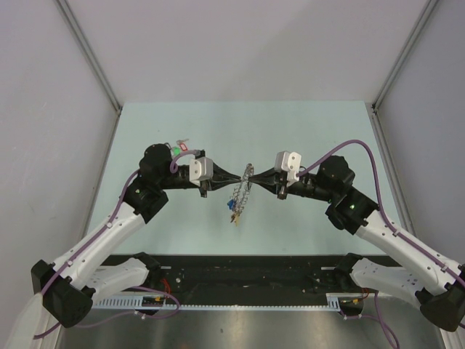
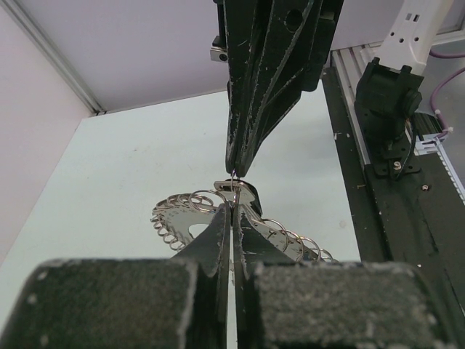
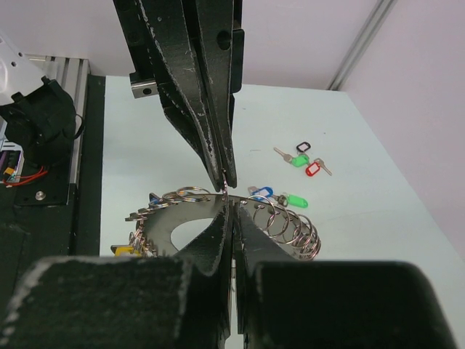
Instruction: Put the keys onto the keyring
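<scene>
Between the 2 arms: the keyring [image 1: 242, 190] hangs in the air over the middle of the table [image 1: 312, 138].
Grip of the left gripper [image 1: 242, 177]: pressed together, pinching the top edge of the keyring from the left.
Grip of the right gripper [image 1: 253, 177]: pressed together too, pinching the same bit of edge from the right. The 2 tips nearly touch.
Long way of the keyring: from above it looks thin and edge-on. It runs from far to near, across the line of the 2 arms.
Under the keyring: hanging keys [image 1: 234, 209] with blue and yellow tags dangle down.
On the table: loose keys [image 3: 304, 157] with green, red and black tags lie flat, well apart from the keyring, on the far left.
Nearer arm: the left one, I think.
Next move, my guess: 1 gripper lets go to fetch a loose key while the other holds on.
</scene>
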Controlling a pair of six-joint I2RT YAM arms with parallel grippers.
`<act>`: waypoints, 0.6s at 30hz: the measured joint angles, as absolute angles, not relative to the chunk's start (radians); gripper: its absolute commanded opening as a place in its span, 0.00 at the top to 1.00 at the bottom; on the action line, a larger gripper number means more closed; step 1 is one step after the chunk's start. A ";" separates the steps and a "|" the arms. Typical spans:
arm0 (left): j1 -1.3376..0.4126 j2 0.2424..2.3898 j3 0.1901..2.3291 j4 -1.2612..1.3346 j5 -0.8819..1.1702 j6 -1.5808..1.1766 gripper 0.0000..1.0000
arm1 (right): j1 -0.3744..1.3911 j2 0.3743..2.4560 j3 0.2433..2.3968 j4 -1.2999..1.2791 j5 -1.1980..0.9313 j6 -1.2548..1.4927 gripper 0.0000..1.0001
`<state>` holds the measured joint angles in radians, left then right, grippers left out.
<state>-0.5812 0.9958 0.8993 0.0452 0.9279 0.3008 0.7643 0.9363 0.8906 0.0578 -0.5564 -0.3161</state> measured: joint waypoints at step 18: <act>-0.581 0.996 0.897 0.086 0.928 0.278 0.99 | 0.765 0.915 0.891 0.057 -0.546 -0.316 1.00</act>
